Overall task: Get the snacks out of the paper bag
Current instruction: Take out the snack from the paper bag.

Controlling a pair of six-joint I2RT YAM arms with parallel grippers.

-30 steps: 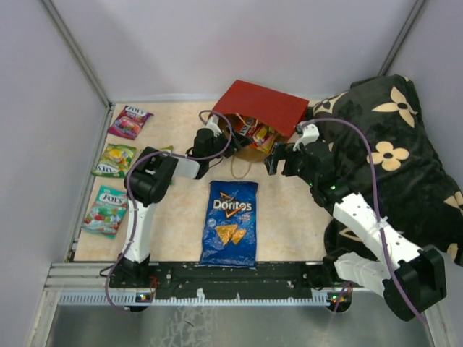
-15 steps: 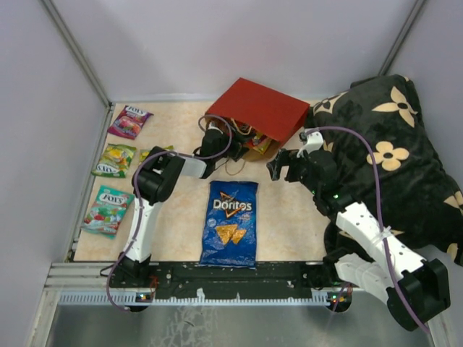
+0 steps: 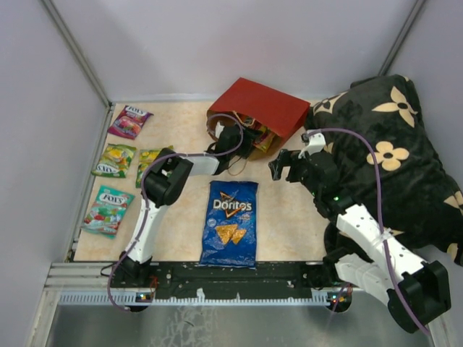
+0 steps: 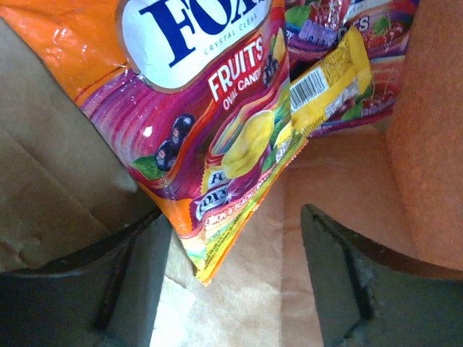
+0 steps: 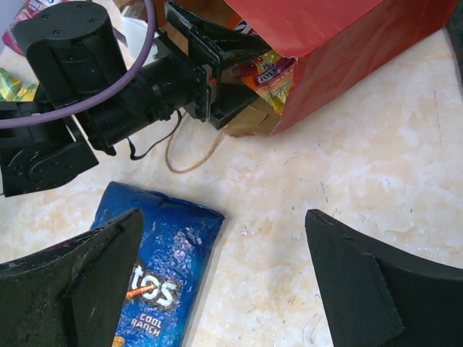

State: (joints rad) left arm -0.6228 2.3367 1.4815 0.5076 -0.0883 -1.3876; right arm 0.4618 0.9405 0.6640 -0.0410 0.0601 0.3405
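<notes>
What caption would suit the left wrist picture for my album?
Left gripper, jaws open around the corner of an orange Fox's candy packet inside the paper bag.

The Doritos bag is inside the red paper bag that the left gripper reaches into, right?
No. The top view shows the Doritos bag lying on the table outside the red paper bag; the left gripper does reach into it.

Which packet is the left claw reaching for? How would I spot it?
Find the red bag lying on its side at the back of the table; the left gripper is in its mouth. The packet is the nearest one inside, its corner between the open fingers. It is orange and purple, marked Fruits, unlike the slim yellow pack behind it.
</notes>
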